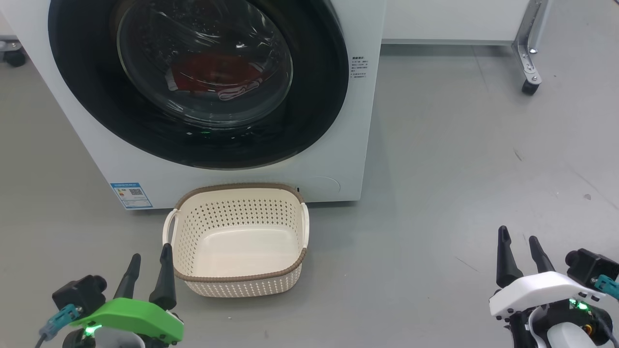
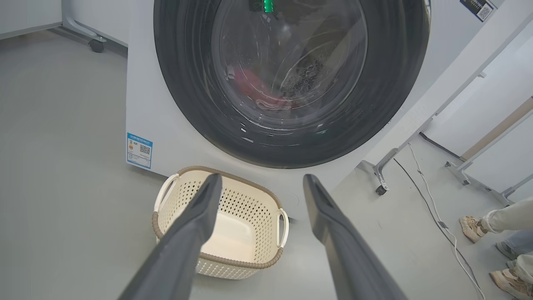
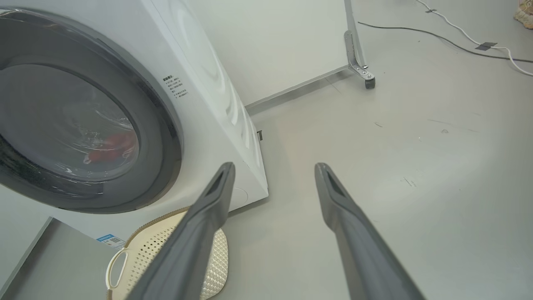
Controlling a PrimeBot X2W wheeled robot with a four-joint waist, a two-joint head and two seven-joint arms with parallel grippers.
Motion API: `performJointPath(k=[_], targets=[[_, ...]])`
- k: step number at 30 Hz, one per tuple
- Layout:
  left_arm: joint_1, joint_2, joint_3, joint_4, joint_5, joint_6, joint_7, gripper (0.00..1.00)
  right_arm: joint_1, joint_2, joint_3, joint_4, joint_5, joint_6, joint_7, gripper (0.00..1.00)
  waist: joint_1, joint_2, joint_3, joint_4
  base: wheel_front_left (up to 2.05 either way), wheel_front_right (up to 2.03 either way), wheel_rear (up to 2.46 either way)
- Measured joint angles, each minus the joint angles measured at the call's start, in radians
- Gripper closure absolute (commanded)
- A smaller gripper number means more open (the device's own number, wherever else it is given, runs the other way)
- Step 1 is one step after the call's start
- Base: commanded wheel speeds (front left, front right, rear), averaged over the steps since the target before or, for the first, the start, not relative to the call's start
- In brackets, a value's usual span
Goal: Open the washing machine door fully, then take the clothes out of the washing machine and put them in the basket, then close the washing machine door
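- Here, the washing machine (image 1: 72, 145): boxy, smooth white front, standing on the floor.
- Its washing machine door (image 1: 314, 96): shut; glossy black ring around bulging clear glass. Best hooked at the rim edge and drawn along its arc.
- The basket (image 1: 242, 186): cream perforated plastic, brown woven-look rim, empty, just before the machine.
- The clothes (image 1: 213, 72): soft red fabric, behind the glass.
- The left claw (image 1: 152, 251) and right claw (image 1: 517, 233): both spread, grasping nothing.
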Motion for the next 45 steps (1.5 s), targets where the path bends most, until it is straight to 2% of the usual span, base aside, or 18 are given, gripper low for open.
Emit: performJointPath(k=[11,26,32,37,45], targets=[[-0.005,0.002,-0.025,0.0,0.113,0.036,-0.04,0.0,0.0,-0.007,0.066,-0.012,-0.153,-0.025,-0.036,0.0,0.0,0.0,-0.002,0.003,0.0,0.0,0.0],[-0.021,0.009,-0.073,0.0,0.276,0.068,-0.093,0.0,0.0,-0.024,0.143,-0.017,-0.339,-0.028,-0.089,0.0,0.0,0.0,-0.002,0.005,0.0,0.0,0.0],[-0.025,0.011,-0.084,0.0,0.332,0.083,-0.11,0.0,-0.001,-0.023,0.157,-0.021,-0.399,-0.044,-0.109,0.0,0.0,0.0,-0.002,0.004,0.0,0.0,0.0],[-0.026,0.012,-0.095,0.001,0.374,0.093,-0.127,0.0,-0.001,-0.023,0.159,-0.023,-0.436,-0.054,-0.127,0.0,0.0,0.0,-0.002,0.003,0.0,0.0,0.0],[-0.026,0.01,-0.085,0.004,0.373,0.095,-0.127,0.0,-0.001,-0.01,0.123,-0.022,-0.422,-0.062,-0.127,0.0,0.0,0.0,-0.003,0.001,0.0,0.0,0.0]])
